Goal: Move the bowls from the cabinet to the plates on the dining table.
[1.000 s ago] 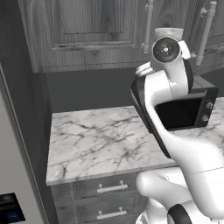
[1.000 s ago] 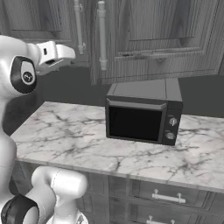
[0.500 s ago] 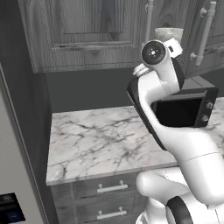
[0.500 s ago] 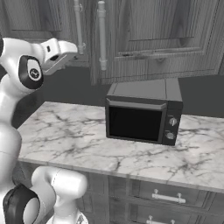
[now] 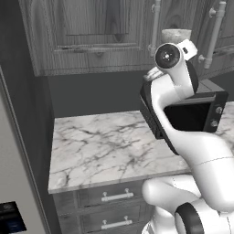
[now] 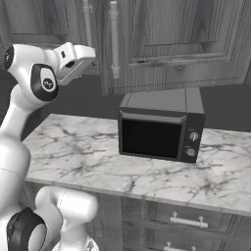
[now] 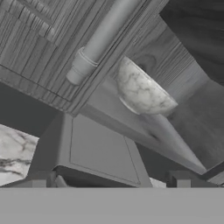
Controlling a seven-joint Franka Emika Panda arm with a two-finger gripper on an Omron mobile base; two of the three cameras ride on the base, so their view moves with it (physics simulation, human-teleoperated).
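A white marble-look bowl (image 7: 142,92) with grey veins sits on a shelf inside the grey wood-grain cabinet (image 7: 192,127), just past a long silver bar handle (image 7: 103,39). In the hand view my gripper (image 7: 111,181) is open, its dark fingertips (image 7: 40,179) wide apart, with nothing between them and still short of the bowl. In the left base view the bowl (image 5: 176,35) peeks out above my raised hand (image 5: 187,48). From the right base view my hand (image 6: 73,58) is up beside the cabinet's handles (image 6: 113,39). The plates and dining table are out of view.
A black microwave (image 6: 159,127) stands on the marble counter (image 6: 83,147) below the cabinet, close under my hand; its top (image 7: 96,148) lies beneath the shelf. Drawers (image 5: 114,196) run under the counter. A tall grey panel (image 5: 18,151) bounds the left side.
The arm's upper joints have swung a little, carrying the hand closer to the cabinet. The gripper has stayed open.
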